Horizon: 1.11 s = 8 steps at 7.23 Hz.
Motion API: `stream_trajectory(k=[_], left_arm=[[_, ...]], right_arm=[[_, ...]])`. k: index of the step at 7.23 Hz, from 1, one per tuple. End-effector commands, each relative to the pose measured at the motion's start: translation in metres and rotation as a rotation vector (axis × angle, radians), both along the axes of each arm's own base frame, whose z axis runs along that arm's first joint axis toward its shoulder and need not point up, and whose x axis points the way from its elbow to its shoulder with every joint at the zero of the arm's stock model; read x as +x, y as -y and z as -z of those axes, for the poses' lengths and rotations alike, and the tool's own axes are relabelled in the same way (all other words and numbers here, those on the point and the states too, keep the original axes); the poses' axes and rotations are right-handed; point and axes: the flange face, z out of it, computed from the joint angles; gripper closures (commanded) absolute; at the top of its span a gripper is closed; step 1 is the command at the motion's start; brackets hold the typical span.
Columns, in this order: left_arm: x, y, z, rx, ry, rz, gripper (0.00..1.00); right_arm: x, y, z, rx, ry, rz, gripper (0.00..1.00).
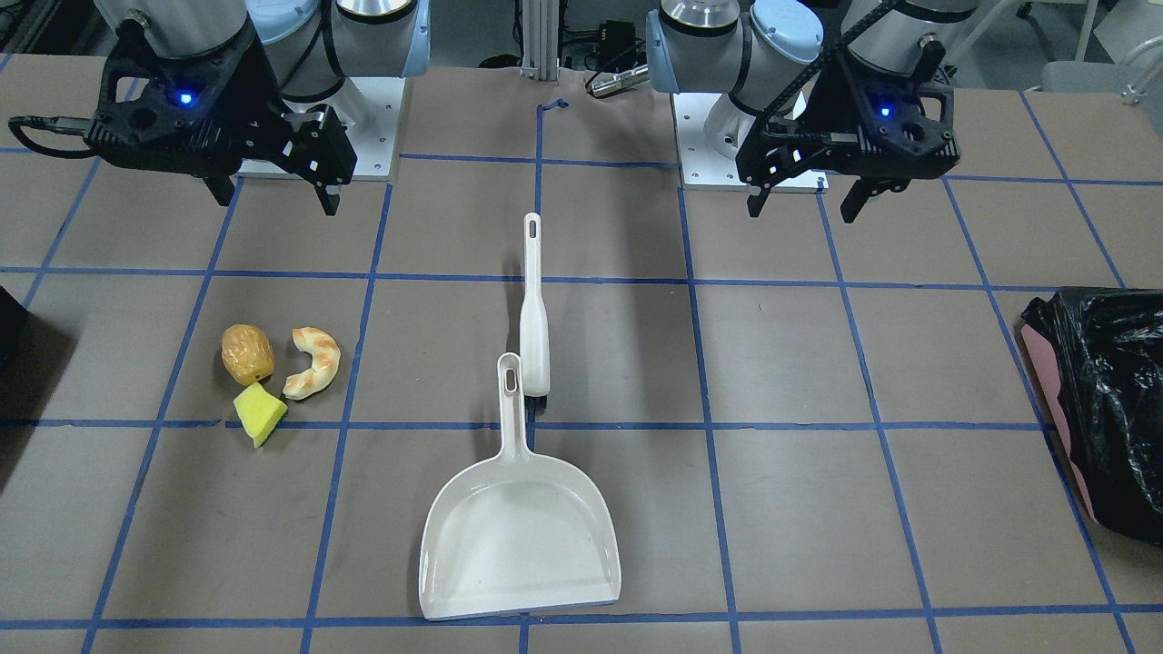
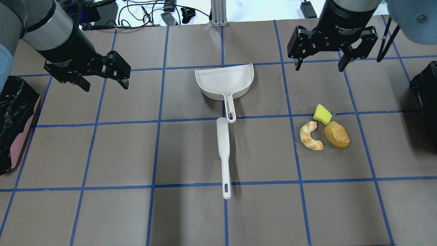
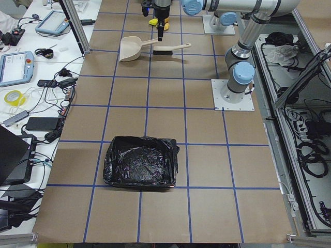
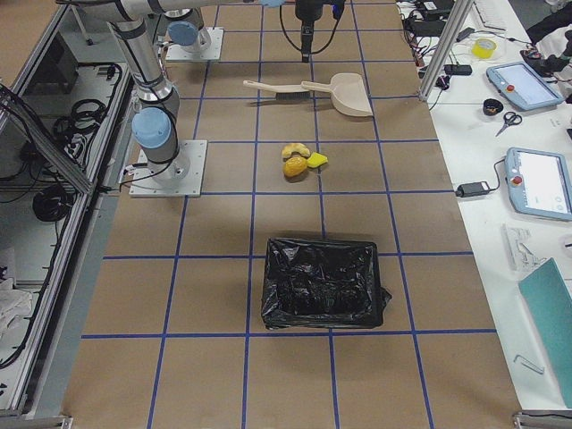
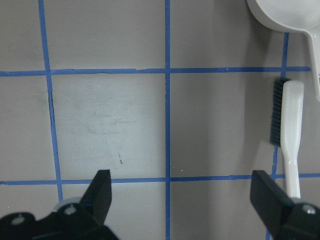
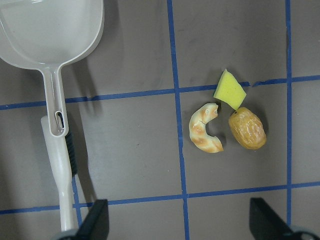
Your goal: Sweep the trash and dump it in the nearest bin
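Both grippers hang above the tabletop with nothing in them. Your left gripper (image 2: 105,85) is over the half of the table toward the robot's left end, its two fingers spread wide. Your right gripper (image 2: 319,66) is over the opposite half, fingers likewise well apart. White print on the right gripper's collar seems to read "2F Adaptive", with the rest too small to make out. The print on the left one is too blurred to read.

The trash sits in one tight cluster on the half toward the robot's right end, about midway between the robot's edge and the operators' edge. The yellow wedge (image 2: 322,114) lies across a blue tape line and appears to touch the lumpy orange-brown ball (image 2: 337,134). The curved croissant piece (image 2: 310,136) lies just beside the ball. The black bin (image 2: 428,85) stands at the robot's right end of the table, the end nearer the cluster.

A white dustpan (image 2: 225,82) lies at the table's centre, mouth toward the operators' edge. A white brush (image 2: 223,153) lies in line with it, its head just beside the pan's handle tip and its handle pointing at the robot's edge. A pink bin (image 2: 24,136) with a black bag stands at the robot's left end.
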Motion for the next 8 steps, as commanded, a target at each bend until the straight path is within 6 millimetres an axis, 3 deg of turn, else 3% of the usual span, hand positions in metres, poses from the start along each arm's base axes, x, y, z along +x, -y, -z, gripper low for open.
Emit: stream_trajectory(k=[1, 3, 5, 6, 8], left_arm=[[-0.001, -0.001, 0.000, 0.000, -0.008, 0.000, 0.00], [-0.002, 0.000, 0.005, 0.014, -0.006, 0.002, 0.00], [-0.002, 0.000, 0.025, 0.046, -0.011, 0.008, 0.00], [-0.009, -0.004, 0.032, 0.060, -0.013, 0.022, 0.00], [-0.049, -0.026, 0.050, 0.095, -0.007, 0.092, 0.00]], right_arm=[[0.000, 0.000, 0.000, -0.003, 0.000, 0.000, 0.00], [0.000, 0.001, -0.001, -0.013, 0.001, 0.002, 0.00], [0.000, 0.001, -0.001, -0.012, 0.001, 0.002, 0.00], [0.000, 0.001, -0.001, -0.012, 0.001, 0.002, 0.00], [0.000, 0.002, 0.000, -0.009, 0.002, 0.000, 0.00]])
